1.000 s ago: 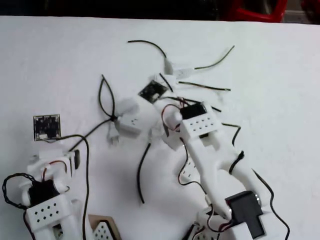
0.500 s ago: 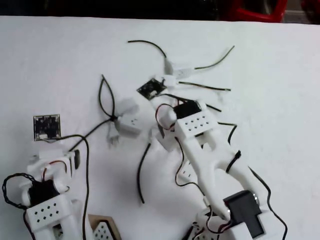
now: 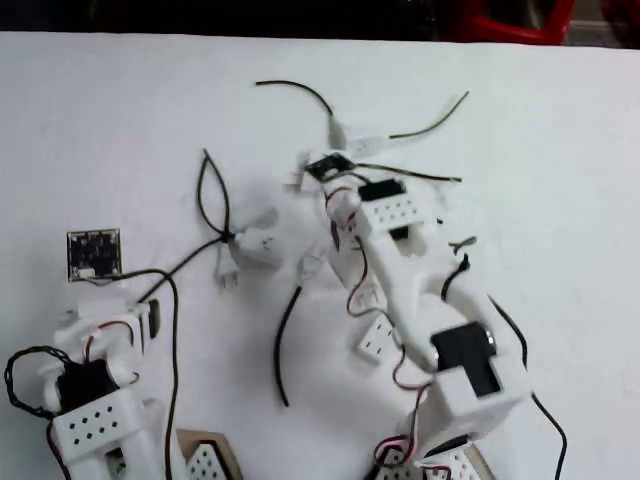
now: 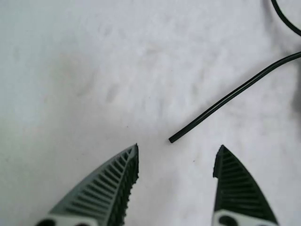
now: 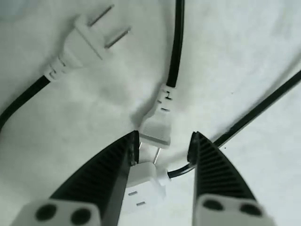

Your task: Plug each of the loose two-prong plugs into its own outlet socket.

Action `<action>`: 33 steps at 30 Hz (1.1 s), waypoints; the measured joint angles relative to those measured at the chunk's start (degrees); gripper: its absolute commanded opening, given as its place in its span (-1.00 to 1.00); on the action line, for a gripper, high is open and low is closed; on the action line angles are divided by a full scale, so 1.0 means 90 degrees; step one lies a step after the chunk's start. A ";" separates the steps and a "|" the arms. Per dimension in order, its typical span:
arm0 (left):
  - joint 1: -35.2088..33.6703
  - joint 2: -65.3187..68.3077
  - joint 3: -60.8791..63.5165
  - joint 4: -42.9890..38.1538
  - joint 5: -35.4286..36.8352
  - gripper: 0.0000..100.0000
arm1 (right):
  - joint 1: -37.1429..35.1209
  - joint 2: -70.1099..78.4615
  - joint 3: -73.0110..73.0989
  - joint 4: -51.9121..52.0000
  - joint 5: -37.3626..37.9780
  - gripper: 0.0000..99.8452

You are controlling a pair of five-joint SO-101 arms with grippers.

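The white table has much bare surface in the upper left and along the right side of the high view, and its far edge runs along the top of that frame. The cords and plugs are crowded in the middle. The left arm stands in the lower left corner, with a square camera board on its wrist. The right arm is stretched from the lower right up to the centre. The left gripper is wide apart and holds nothing. Under it is only table, and the cut end of a black cable lies just ahead of the gap between its tips. The right gripper is spread about halfway and is not clamped on anything. A white two-prong plug lies just at the tips, in the middle of the gap, with its prongs pointing inward. A small white outlet socket on a black cord lies deeper between the jaws, against one finger, very near the prongs; it is hard to tell whether they touch. A second plug lies free in the upper left of the right wrist view, well apart from the jaws. Another socket block lies beside the right arm.
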 measured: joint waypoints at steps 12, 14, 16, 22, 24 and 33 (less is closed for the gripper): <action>0.0000 0.0000 0.0000 0.0000 0.0000 -0.48 | 0.0010 0.1104 -0.0654 0.0254 -0.0010 -0.68; 0.0000 0.0000 0.0000 0.0000 0.0000 -0.48 | 0.0020 0.1221 -0.0654 0.0186 -0.0020 -0.68; 0.0000 0.0000 0.0000 0.0000 0.0000 -0.48 | 0.0039 0.1241 -0.0654 0.0186 -0.0010 -0.70; 0.0000 0.0000 0.0000 0.0000 0.0000 -0.48 | 0.0078 0.1241 -0.0654 0.0186 -0.0010 -0.90; 0.0000 0.0000 0.0000 0.0000 0.0000 -0.48 | 0.0078 0.1250 -0.0654 0.0186 -0.0010 -0.96; 0.0000 0.0000 0.0000 0.0000 0.0000 -0.48 | 0.0029 0.0899 -0.0635 0.0186 0.0469 -0.77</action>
